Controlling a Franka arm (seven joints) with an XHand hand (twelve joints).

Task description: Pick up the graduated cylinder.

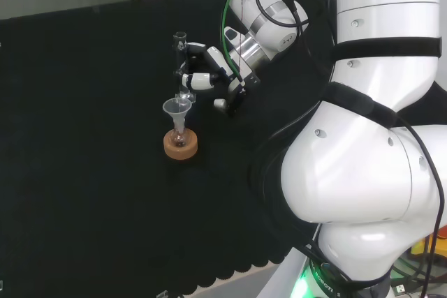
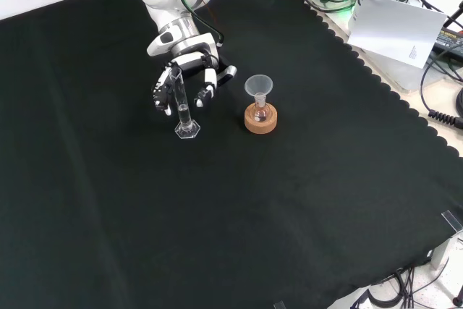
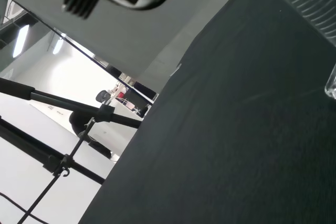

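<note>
The graduated cylinder (image 2: pixel 181 106) stands upright on its base on the black cloth (image 2: pixel 289 215), to the left of the cork ring (image 2: pixel 260 121) in the front view. The hand (image 2: pixel 189 77) is just behind it, fingers curled around the tube, but I cannot tell if they touch it. The ring carries a small flask with a funnel (image 2: pixel 258 86). I judge a sideways push could tip the tall cylinder.

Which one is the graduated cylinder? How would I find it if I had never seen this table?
In the front view, find the white robot arm at the top of the black cloth and follow it down to its hand. The graduated cylinder is the tall, thin clear tube standing upright between the hand's curled fingers, on a flat clear foot. Its neighbour, the funnel, is shorter and sits over a cork ring.
</note>
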